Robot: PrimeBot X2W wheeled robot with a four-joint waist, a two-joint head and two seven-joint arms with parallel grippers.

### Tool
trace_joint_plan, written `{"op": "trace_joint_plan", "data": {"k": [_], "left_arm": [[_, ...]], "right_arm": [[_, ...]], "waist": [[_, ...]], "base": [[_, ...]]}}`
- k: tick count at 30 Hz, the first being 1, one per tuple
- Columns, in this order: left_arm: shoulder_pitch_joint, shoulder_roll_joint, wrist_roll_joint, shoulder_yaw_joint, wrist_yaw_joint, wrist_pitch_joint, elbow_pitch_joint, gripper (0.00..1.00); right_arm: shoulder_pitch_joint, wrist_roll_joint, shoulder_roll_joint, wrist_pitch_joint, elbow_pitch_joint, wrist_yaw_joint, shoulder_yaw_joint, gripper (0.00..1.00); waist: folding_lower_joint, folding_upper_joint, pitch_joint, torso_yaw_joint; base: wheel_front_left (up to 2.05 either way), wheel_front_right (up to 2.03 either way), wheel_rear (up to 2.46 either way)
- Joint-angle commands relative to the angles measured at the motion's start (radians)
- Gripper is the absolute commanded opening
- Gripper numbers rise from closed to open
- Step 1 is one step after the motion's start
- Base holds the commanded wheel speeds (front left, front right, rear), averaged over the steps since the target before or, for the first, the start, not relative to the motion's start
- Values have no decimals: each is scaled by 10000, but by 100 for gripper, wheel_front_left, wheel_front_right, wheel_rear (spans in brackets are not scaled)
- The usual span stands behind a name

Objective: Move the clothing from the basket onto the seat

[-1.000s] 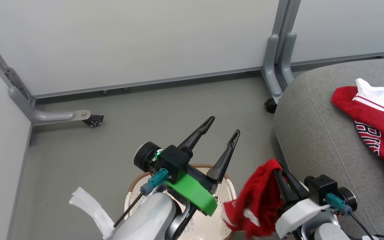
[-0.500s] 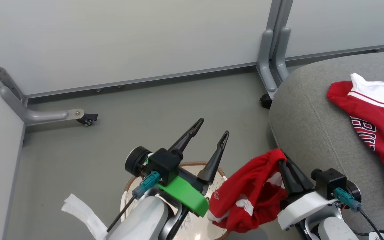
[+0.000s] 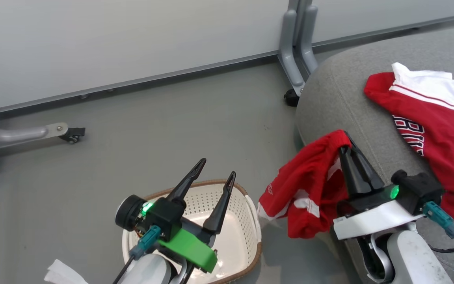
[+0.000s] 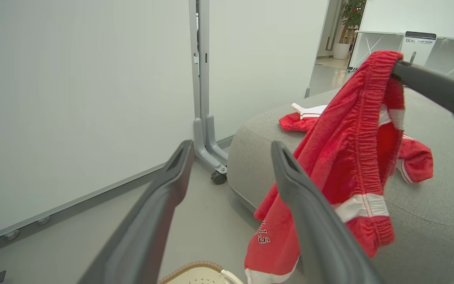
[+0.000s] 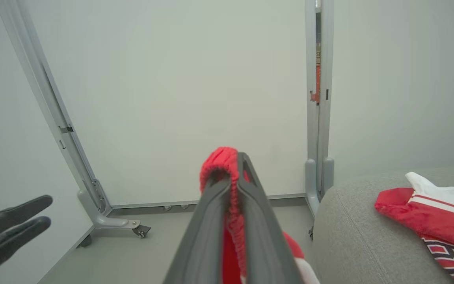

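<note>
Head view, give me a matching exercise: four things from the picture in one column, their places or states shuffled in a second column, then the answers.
Column one
1. left gripper
2. right gripper
3. lettered jersey
4. basket

Column two
a. lying on the grey seat
b. open, holding nothing
c. standing on the floor
d. shut on a hanging red garment

Pairs: 1-b, 2-d, 3-a, 4-c.
</note>
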Motion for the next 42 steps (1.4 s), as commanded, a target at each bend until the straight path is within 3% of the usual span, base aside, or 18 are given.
{"op": "trace_joint_plan", "data": {"k": [1, 12, 27, 35, 42], "left_arm": [[224, 98, 135, 87, -84, 11, -115, 100], [718, 352, 418, 223, -381, 11, -530, 100], [365, 838, 556, -120, -387, 11, -735, 100], [-184, 1218, 411, -681, -387, 10, -782, 100], [-1122, 1880, 166, -1209, -384, 10, -810, 100]], "right_arm": [[-30, -3, -35, -23, -232, -11, -89, 0], [913, -267, -32, -23, -1958, -11, -830, 0], [1467, 33, -29, -23, -2572, -11, -1175, 0], [-549, -129, -37, -23, -2737, -11, -2069, 0], [-4061, -219, -825, -22, -2283, -11, -3279, 0]], "waist": [[0, 0, 339, -462], [0, 0, 862, -1910], [0, 0, 1445, -3534], [0, 0, 2440, -3352], [0, 0, 4124, -2551]], "base": [[0, 0, 0], [0, 0, 0], [0, 0, 0], [0, 0, 0], [0, 0, 0]]}}
